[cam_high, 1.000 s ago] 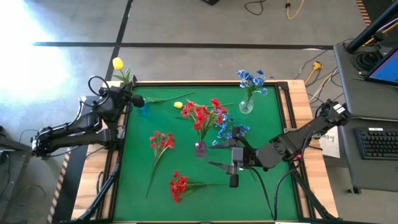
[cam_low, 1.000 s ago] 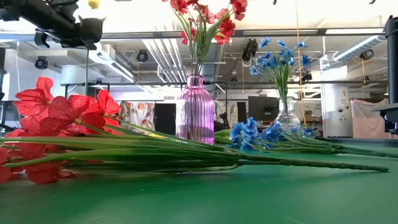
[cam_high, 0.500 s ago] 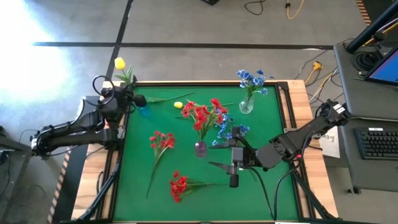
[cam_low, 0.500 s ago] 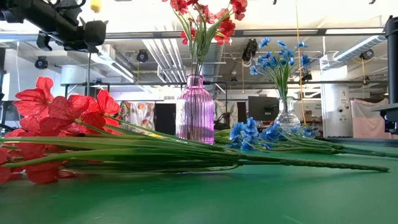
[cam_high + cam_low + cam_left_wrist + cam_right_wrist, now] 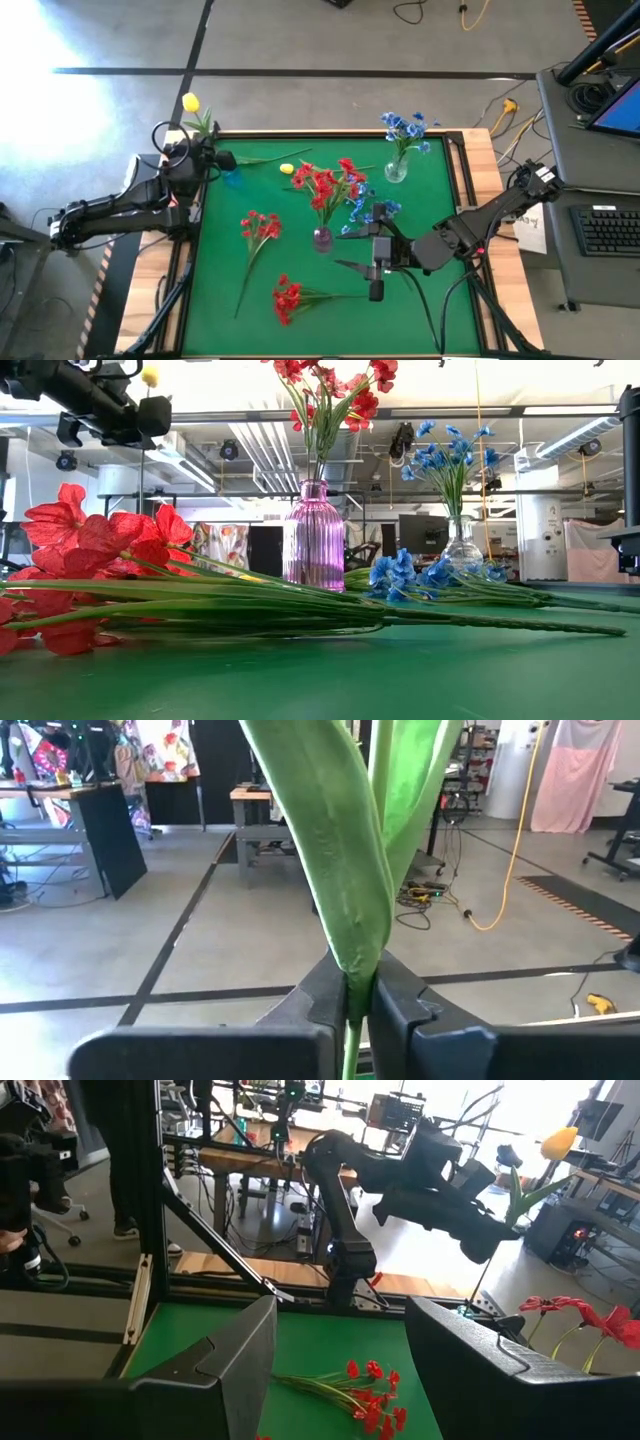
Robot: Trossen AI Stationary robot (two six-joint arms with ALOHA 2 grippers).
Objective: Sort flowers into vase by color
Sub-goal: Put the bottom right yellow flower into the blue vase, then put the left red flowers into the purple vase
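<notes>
My left gripper [image 5: 214, 158] is above the table's far left corner, shut on a yellow tulip whose bud [image 5: 190, 101] stands up past the edge. A small blue vase [image 5: 232, 178] stands just beside it. My right gripper [image 5: 375, 265] is open and empty, high over the table right of centre. A purple vase [image 5: 322, 238] holds red flowers [image 5: 330, 185]. A clear vase [image 5: 396, 170] holds blue flowers [image 5: 404, 127]. Two red sprigs [image 5: 262, 228] [image 5: 288, 297], a blue sprig [image 5: 365, 210] and a second yellow tulip [image 5: 287, 169] lie flat on the green mat. My left gripper pinches the tulip's thin green stem [image 5: 350, 1038] between its two fingers, just below the base of the long leaves [image 5: 340, 870]. The fingers come level from the table's left and lie across the stem. The tulip stands upright and lifted clear, its bud [image 5: 150, 377] on top.
The two filled vases stand at mid table and far right. The loose sprigs lie between them and the near edge. The table has a raised wooden rim [image 5: 330, 133]. A desk with a keyboard [image 5: 610, 225] stands beyond the right edge.
My left gripper has gone down a little with the yellow tulip, which stays upright.
</notes>
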